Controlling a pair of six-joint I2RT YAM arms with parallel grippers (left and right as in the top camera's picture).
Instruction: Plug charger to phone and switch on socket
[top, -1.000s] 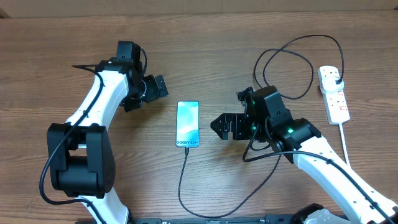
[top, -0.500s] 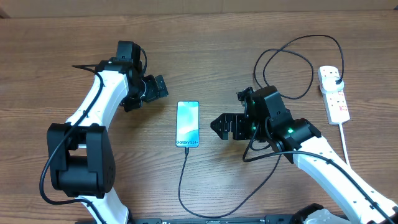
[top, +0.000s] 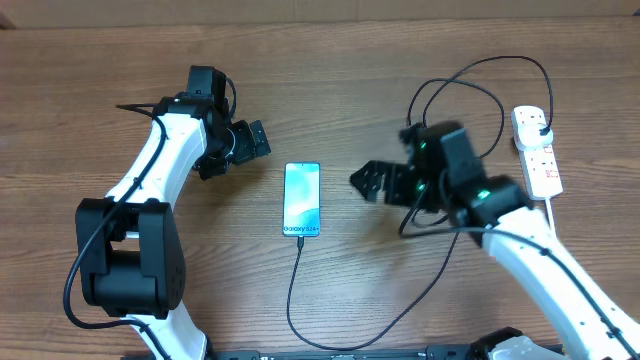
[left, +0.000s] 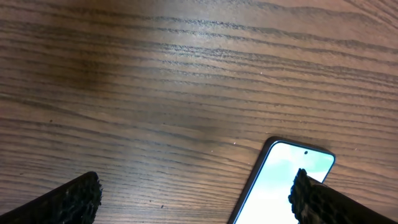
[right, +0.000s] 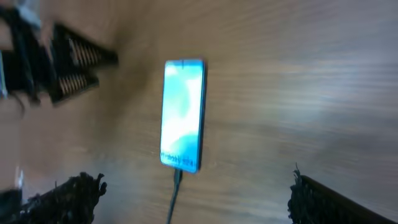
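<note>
Right of the phone (top: 302, 199), the right gripper (top: 364, 184) has drawn back and moved toward the far side of the counter (top: 80, 70). A moment ago it sat lower, nearer the phone's near end, and its wrist view is now smeared by motion. Its jaws stand wide apart with nothing between them. The left gripper (top: 256, 140) has not shifted. It hangs just off the phone's far left corner, also spread wide and empty, and its fingertips (left: 62, 200) frame that corner in its own view.

The charger (top: 293, 290) meets the phone's near edge, and its tip looks seated there, so the plugging step seems done. I judge the arm is leaving for the socket (top: 537, 150), which lies well apart at the right edge, with a white plug in its far outlet. Whether its switch is on cannot be told from here.

The counter is matte brown wood with long, even grain. The phone is a flat glass slab with rounded corners and a dark frame, lying screen up and glowing pale blue. The charger is a thin, limp black cord that loops loosely across the counter. The socket is a hard white plastic oblong with red-marked switches and a thicker white cord. The fingertips of both grippers are black and coarsely textured.
</note>
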